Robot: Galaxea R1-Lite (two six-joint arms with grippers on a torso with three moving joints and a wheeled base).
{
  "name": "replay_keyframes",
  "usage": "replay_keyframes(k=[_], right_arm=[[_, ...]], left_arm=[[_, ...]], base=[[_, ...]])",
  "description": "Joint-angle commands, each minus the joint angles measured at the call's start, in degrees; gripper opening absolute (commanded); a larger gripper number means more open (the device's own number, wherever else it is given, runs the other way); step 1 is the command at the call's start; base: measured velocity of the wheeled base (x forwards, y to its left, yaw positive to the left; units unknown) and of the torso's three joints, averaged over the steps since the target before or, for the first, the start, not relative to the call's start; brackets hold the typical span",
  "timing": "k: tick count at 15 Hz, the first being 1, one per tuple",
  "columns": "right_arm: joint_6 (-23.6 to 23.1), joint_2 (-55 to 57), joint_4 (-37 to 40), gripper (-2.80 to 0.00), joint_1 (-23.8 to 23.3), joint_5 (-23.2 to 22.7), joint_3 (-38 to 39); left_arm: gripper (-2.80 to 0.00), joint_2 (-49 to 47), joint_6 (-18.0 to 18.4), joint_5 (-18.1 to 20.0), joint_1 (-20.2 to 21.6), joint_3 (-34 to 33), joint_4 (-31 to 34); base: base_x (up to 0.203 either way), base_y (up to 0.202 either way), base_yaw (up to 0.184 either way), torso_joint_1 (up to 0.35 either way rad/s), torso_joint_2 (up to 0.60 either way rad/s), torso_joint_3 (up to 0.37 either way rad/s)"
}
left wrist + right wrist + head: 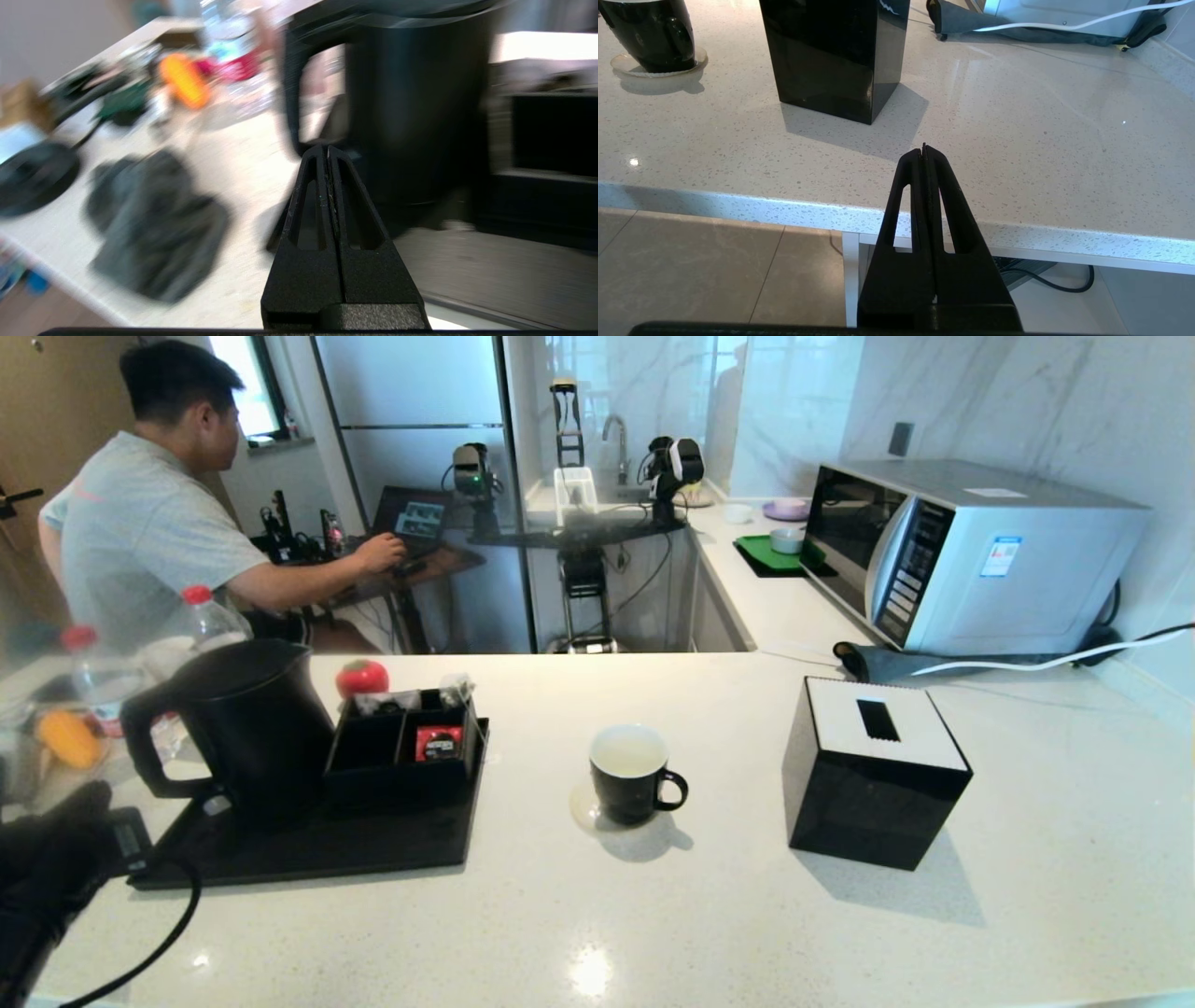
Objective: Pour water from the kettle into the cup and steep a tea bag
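Far left edge, near side: left arm — a dark mass low at the counter edge, well short of the kettle [245, 728]. Left gripper [327, 151] has its 2 fingers pressed flat together, nothing between them; tips point toward the foot of the kettle handle, apart from it.

Kettle stands upright on the left end of a black tray [308, 845], loop handle facing left, lid on. Just right of it on the same tray, a low black compartment box [401, 756] with a red-labelled sachet [439, 743] in its right cell. A red round object [362, 678] sits behind the box. Tea bag — cannot pick it out with certainty among the box contents.

Centre: the cup [631, 773] upright on a pale coaster [583, 810], handle to the right, well apart from the tray.

Right of the cup: black tissue box [873, 773] with a white top. Far right, a microwave [971, 553] against the wall.

Right gripper [924, 150] — fingers closed tight on nothing, hanging off the near edge of the counter [1017, 154], near the tissue box.
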State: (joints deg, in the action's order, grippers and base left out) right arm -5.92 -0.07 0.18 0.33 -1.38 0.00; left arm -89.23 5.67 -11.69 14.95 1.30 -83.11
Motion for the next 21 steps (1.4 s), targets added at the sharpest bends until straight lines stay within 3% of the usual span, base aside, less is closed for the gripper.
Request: replay_keyframes(k=[1,5,9,12,17,19,21], right_arm=[[-0.05,0.07,-0.01,-2.80,0.02,-0.02,0.00],[-0.05,0.07,-0.01,-2.80,0.02,-0.02,0.00],[-0.05,0.07,-0.01,-2.80,0.02,-0.04,0.00],[-0.05,0.07,-0.01,-2.80,0.02,-0.09,0.00],[-0.05,0.07,-0.01,-2.80,0.02,-0.11,0.00],[-0.05,0.07,-0.01,-2.80,0.02,-0.03,0.00],[-0.05,0.07,-0.01,-2.80,0.02,-0.02,0.00]], left_arm=[[-2.80,5.74,0.04,-0.09,-4.87,1.55,4.01],[-2.80,12.42,-0.10,-0.09,-11.00,2.99,13.08],[-2.80,19.00,-0.20,-0.09,-20.74,4.82,24.24],[-2.80,25.47,-0.22,-0.11,-27.85,10.64,40.73],[-2.80,29.90,-1.56,0.03,-31.91,28.14,71.88],[-2.80,28.02,-2.61,1.65,-32.19,33.38,78.47],[-2.80,23.93,-2.90,3.16,-32.03,36.73,80.19]], base=[[0.000,0.000,0.000,0.000,0.00,0.000],[0.000,0.000,0.000,0.000,0.00,0.000],[0.000,0.000,0.000,0.000,0.00,0.000],[0.000,0.000,0.000,0.000,0.00,0.000],[0.000,0.000,0.000,0.000,0.00,0.000],[0.000,0.000,0.000,0.000,0.00,0.000],[0.000,0.000,0.000,0.000,0.00,0.000]])
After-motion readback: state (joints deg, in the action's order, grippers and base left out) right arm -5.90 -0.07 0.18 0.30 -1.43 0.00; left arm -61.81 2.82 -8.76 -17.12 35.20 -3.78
